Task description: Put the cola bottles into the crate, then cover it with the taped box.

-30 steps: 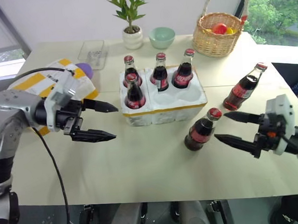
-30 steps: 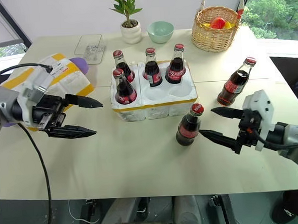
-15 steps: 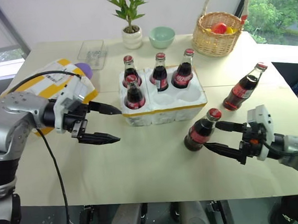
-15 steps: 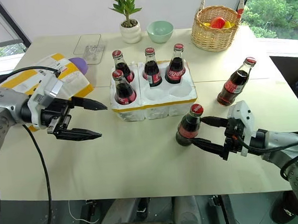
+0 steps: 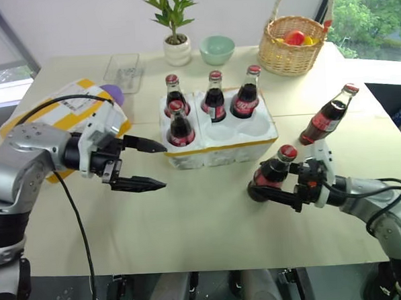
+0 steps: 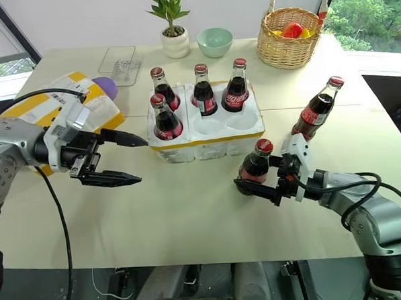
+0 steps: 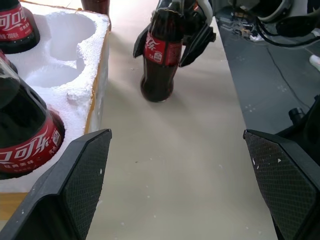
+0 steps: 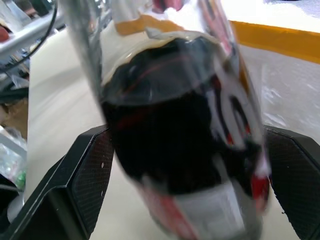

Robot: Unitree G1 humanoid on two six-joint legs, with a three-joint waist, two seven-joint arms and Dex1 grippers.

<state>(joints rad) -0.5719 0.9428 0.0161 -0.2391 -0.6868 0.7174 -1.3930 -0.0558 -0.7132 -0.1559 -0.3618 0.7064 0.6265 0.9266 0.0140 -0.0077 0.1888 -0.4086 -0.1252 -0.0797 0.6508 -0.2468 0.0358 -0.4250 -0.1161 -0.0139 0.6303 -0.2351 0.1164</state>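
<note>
So we're mid-loading: four bottles already sit in the crate [image 5: 220,139], three along the far row and one in the near-left well, leaving the near-middle and near-right wells empty. Two bottles are loose on the desk [image 5: 191,224]: the near bottle [image 5: 269,176] just in front of the crate's right corner, and the far bottle [image 5: 330,116] further off to the right, well clear of the crate. The right gripper [image 6: 259,177] is level with the near bottle, with its fingers either side of the body around label height. In the right wrist view the bottle sits right between the two pads with a sliver of gap on each side, so I'd say the fingers aren't clenched on it yet, just bracketing it. The next move looks like squeezing shut, lifting straight up so the base clears the rim, then carrying it over to an empty well. The glass is smooth and the bottle is tall, so a grip too high or off-centre could tip it. The left gripper [image 5: 137,167] hangs with its fingers spread wide and nothing in them, in front of the crate's left end. The taped box [image 5: 67,110] waits on the left side of the desk behind that arm, not needed until both loose bottles are in.
</note>
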